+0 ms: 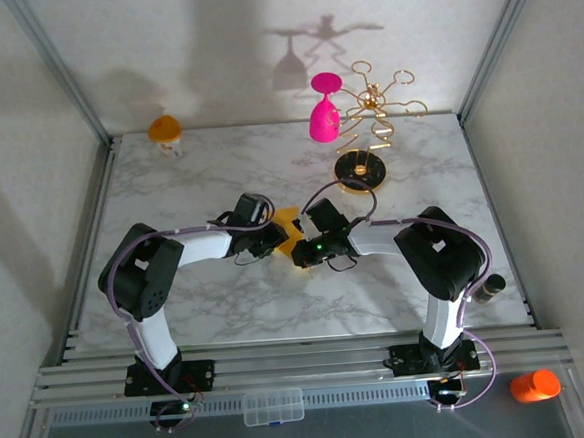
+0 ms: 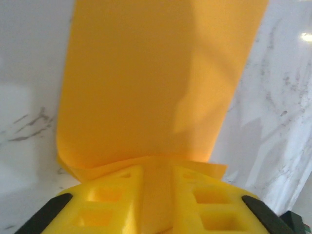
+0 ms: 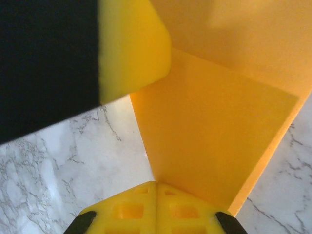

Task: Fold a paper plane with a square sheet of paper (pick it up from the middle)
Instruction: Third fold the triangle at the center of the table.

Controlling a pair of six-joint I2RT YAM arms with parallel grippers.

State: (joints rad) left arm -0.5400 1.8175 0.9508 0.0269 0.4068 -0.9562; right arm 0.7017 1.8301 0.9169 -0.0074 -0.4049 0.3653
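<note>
Since a thin sheet flops unless it is gripped close to the crease, the yellow-orange square sheet of paper (image 1: 288,224), already partly folded, sits between both tools at the middle of the white marbled counter (image 1: 219,174). The right tool (image 3: 156,187) is clamped tight on one edge (likely as the anchor). The left tool (image 2: 156,171) has its jaws slightly apart, with paper running loosely through the gap.

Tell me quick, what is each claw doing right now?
Left claw: slightly open, the yellow-orange paper between its fingers.
Right claw: closed, pinching the same paper.
</note>
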